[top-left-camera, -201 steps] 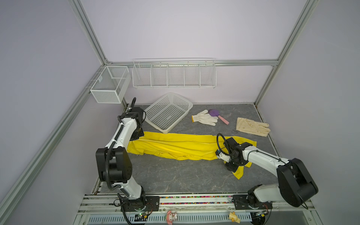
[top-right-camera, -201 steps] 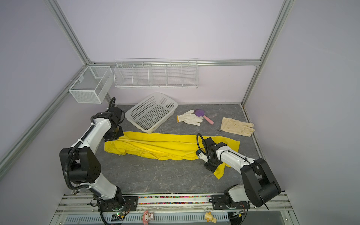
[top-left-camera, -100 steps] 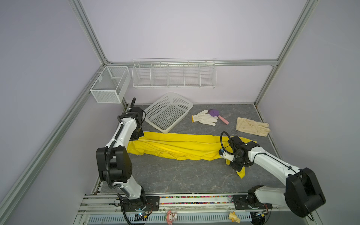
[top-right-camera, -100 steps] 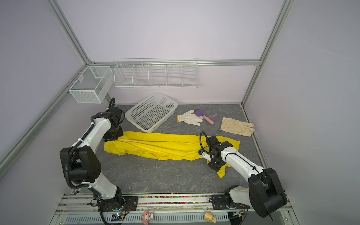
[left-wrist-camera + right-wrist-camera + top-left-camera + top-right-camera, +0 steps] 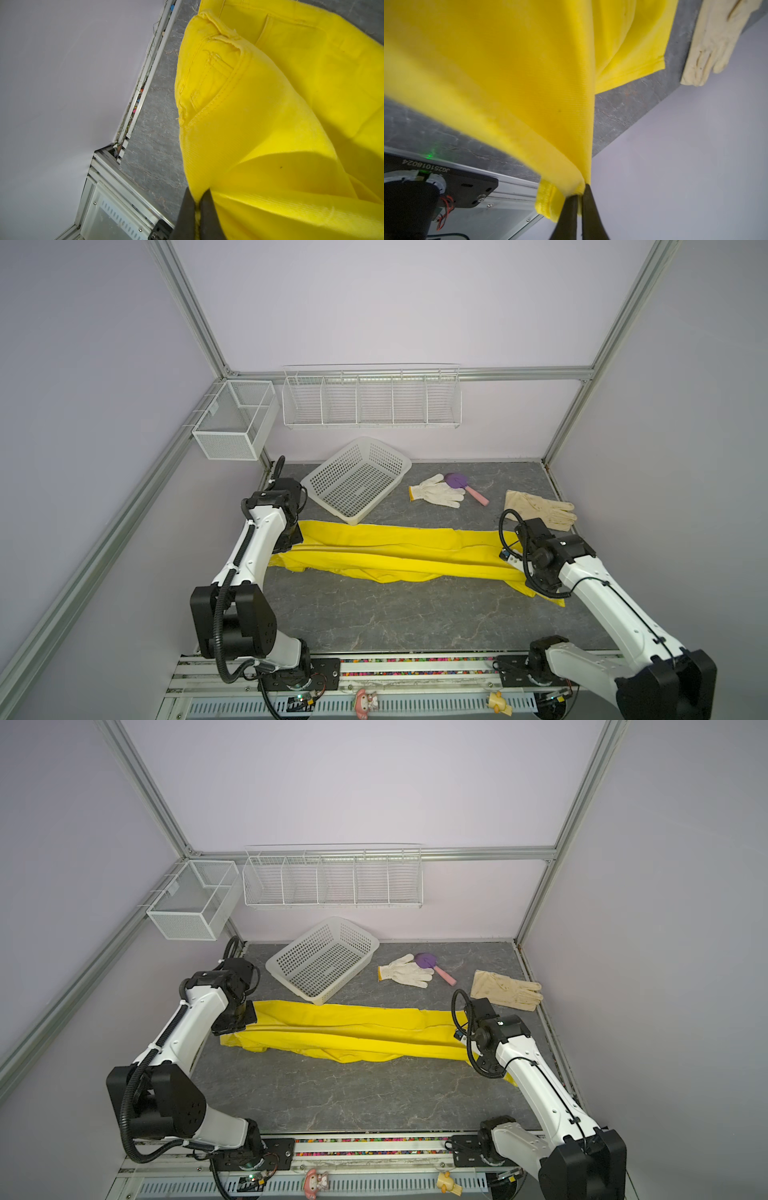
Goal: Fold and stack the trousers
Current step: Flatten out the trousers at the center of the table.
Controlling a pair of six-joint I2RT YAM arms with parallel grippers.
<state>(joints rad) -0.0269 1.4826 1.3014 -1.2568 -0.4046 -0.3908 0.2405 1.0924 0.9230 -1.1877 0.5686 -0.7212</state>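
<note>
The bright-yellow trousers lie stretched left to right across the grey table in both top views. My left gripper is shut on a fold of the trousers near the waistband, at the left end. My right gripper is shut on the hem end of a trouser leg, held a little off the table at the right end. In both top views the wrists hide the fingertips of both grippers.
A white plastic basket leans just behind the trousers. A white knit glove, a purple-and-pink scoop and a cream glove lie at the back right. Wire racks and a mesh box hang on the walls.
My right gripper has shut on the leg end and moved right with it, pulling the leg straighter. The left arm has moved a little.
</note>
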